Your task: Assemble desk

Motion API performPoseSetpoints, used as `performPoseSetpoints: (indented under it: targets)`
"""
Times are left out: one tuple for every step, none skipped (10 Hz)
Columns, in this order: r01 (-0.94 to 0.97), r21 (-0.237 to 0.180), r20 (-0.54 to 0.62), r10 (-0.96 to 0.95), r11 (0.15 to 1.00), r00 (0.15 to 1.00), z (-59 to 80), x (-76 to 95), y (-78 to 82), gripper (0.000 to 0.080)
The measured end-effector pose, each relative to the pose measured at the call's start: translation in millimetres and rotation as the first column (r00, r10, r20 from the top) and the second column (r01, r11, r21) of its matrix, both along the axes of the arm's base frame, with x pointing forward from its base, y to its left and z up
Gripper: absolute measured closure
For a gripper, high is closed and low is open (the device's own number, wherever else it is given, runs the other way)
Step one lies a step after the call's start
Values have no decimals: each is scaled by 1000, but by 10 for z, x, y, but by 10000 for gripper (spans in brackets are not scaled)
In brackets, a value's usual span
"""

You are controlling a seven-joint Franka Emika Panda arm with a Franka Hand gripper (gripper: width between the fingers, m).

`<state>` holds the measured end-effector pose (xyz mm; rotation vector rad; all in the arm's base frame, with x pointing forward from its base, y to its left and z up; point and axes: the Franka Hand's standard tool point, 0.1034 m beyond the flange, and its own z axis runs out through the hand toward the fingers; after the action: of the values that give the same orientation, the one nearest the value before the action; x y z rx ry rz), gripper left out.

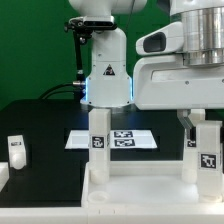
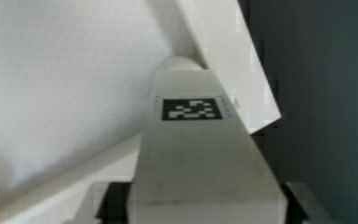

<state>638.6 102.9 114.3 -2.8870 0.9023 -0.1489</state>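
Note:
The white tabletop panel (image 1: 140, 197) lies flat at the front of the table. One white tagged leg (image 1: 99, 142) stands upright on its left part. My gripper (image 1: 200, 122) is shut on another tagged leg (image 1: 207, 152), held upright at the panel's right end. In the wrist view this leg (image 2: 194, 130) runs out from between my dark fingers (image 2: 115, 200), its tag facing the camera, with the panel (image 2: 69, 90) behind it. I cannot tell whether its far end is seated. A third leg (image 1: 17, 152) lies loose at the exterior view's left.
The marker board (image 1: 125, 139) lies on the black table behind the panel. The robot's white base (image 1: 105, 70) stands behind it. A white rim (image 1: 4, 185) shows at the exterior view's lower left.

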Motion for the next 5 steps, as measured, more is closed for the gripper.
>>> performPoseSetpoints:
  targets:
    - [211, 6, -17, -211, 977, 977, -3, -12, 18, 515]
    - [417, 22, -36, -416, 909, 909, -8, -24, 28, 515]
    - [612, 43, -59, -610, 789, 790, -11, -43, 99, 515]
    - [777, 81, -85, -772, 625, 630, -13, -45, 167, 515]
    - [861, 113, -112, -854, 497, 508, -15, -42, 191, 514]
